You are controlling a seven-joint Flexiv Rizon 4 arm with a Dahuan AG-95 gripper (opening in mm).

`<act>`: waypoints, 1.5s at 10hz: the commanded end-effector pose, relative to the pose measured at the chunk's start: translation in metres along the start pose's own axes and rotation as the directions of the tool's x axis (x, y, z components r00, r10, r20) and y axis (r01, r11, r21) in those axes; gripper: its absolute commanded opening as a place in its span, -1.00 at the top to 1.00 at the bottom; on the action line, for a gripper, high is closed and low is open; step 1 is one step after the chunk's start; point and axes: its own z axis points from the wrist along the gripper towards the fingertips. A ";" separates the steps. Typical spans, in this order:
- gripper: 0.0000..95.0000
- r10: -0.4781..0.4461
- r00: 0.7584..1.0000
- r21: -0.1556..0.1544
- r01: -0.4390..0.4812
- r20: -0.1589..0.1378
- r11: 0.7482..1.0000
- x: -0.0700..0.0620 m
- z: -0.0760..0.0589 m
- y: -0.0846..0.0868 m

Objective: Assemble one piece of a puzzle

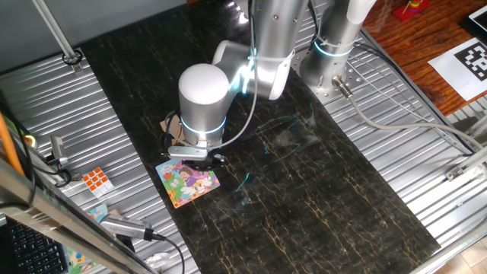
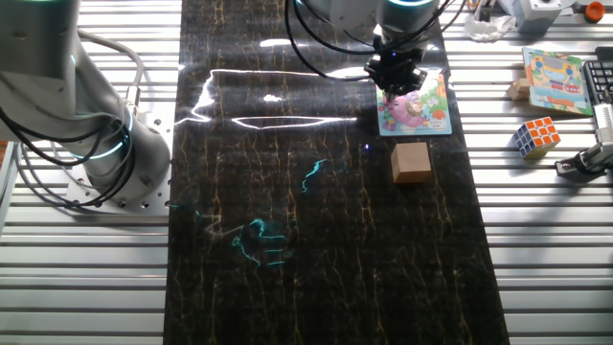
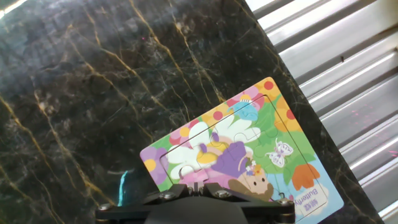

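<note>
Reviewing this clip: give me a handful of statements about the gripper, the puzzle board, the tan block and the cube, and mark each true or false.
1. The gripper hangs right over the puzzle. True.
2. The puzzle lies on the ribbed metal surface. False: it lies on the dark marble-patterned mat, near the mat's edge.
3. The tan block stands on top of the puzzle. False: it stands on the mat beside the puzzle, apart from it.
4. The Rubik's cube rests off the mat on the ribbed metal. True.
5. The hand view shows the puzzle's cartoon picture face up. True.
6. The pink piece is plainly visible between the fingers. False: the fingertips are hidden in every view, so a held piece cannot be made out.
</note>
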 end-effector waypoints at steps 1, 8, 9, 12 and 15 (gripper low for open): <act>1.00 0.000 1.000 -0.001 0.000 -0.002 1.000 -0.002 0.006 0.002; 1.00 0.001 1.000 0.002 -0.001 -0.004 1.000 -0.010 -0.001 0.000; 1.00 0.003 1.000 0.003 -0.003 -0.004 1.000 -0.009 -0.002 0.000; 1.00 0.000 1.000 0.005 0.000 -0.001 1.000 -0.010 -0.001 -0.001; 1.00 -0.002 1.000 0.007 0.002 -0.002 1.000 -0.013 -0.002 -0.004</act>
